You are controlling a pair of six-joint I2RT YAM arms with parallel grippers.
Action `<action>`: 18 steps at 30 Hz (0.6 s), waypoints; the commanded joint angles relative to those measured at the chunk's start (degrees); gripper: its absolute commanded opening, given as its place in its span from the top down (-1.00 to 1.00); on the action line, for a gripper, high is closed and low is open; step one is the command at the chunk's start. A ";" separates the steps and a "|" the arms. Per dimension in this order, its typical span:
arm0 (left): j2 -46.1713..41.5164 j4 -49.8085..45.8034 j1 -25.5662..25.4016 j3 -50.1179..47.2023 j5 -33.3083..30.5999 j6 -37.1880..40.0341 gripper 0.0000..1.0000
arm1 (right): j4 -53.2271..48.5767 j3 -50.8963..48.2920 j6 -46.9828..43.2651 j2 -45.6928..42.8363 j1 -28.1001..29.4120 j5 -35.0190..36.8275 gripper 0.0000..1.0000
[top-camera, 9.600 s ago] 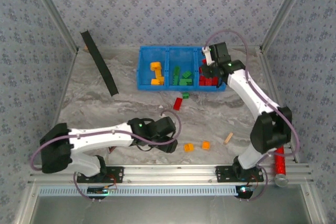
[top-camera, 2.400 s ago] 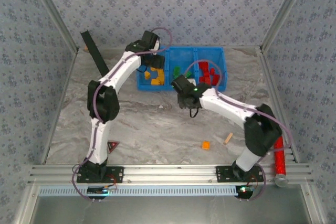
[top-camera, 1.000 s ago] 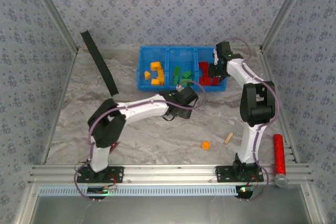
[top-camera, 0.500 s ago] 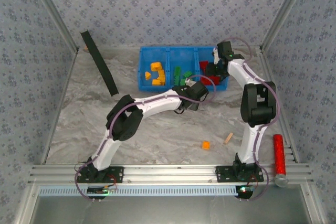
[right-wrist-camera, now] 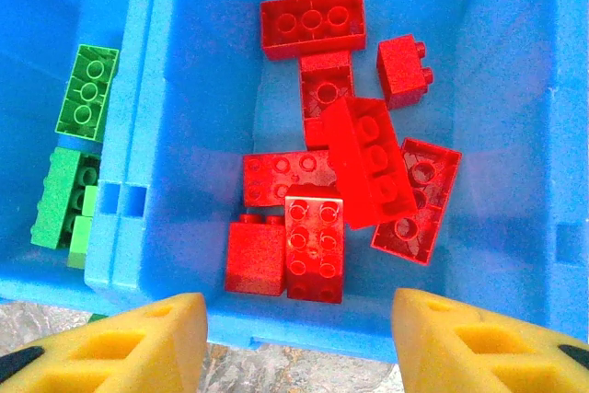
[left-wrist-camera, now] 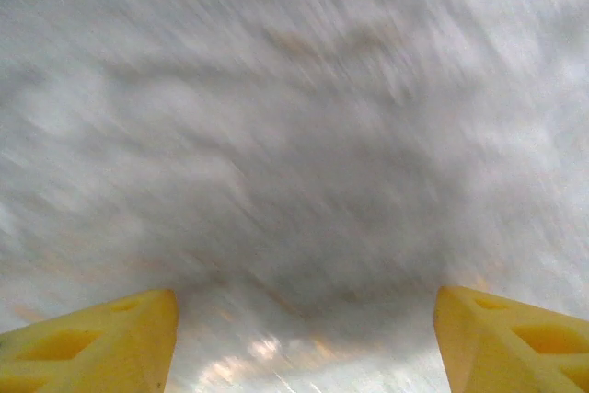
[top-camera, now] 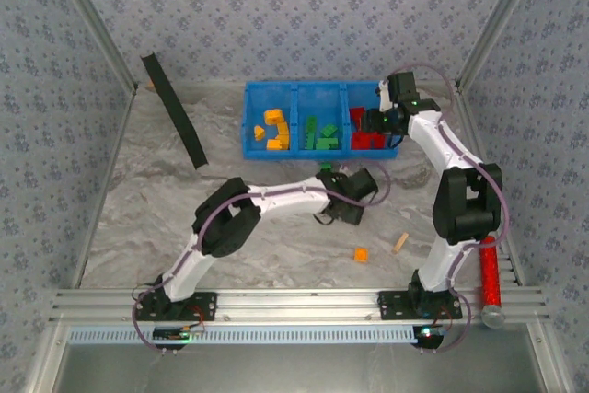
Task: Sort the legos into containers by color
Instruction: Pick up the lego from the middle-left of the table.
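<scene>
Swung away from the blue tray's (top-camera: pixel 262 154) front wall since half a second ago, the left gripper (left-wrist-camera: pixel 304 319) hangs over bare table in front of the tray, jaws apart and empty. Wider than a second back, the right gripper (right-wrist-camera: pixel 299 319) hovers above the tray's right compartment, holding nothing, with red legos (right-wrist-camera: pixel 313 227) piled below. Green legos (top-camera: pixel 320 133) lie in the middle compartment and yellow legos (top-camera: pixel 273 128) in the left. One orange lego (top-camera: pixel 361 254) lies well in front of the tray.
</scene>
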 commanded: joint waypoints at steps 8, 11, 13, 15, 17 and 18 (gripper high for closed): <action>-6.36 1.88 -4.87 -3.76 9.68 -9.09 -0.48 | -3.22 -0.43 1.04 -2.83 1.62 1.12 -0.16; -5.85 2.04 -6.08 -3.18 10.96 -10.08 -0.48 | -3.42 -0.62 1.10 -3.14 2.05 1.59 -0.16; -5.53 1.78 -7.06 -2.99 11.21 -10.77 -0.48 | -3.61 -0.59 1.20 -3.18 2.24 1.79 -0.16; -5.11 1.77 -7.88 -3.22 10.55 -11.25 -0.48 | -3.70 -0.53 1.26 -3.36 2.49 2.00 -0.16; -4.44 2.37 -8.79 -3.62 10.37 -11.83 -0.48 | -3.44 -0.61 1.44 -3.55 2.59 2.15 -0.17; -3.78 2.43 -9.13 -3.56 10.55 -12.26 -0.48 | -3.39 -0.62 1.54 -3.65 2.62 2.10 -0.17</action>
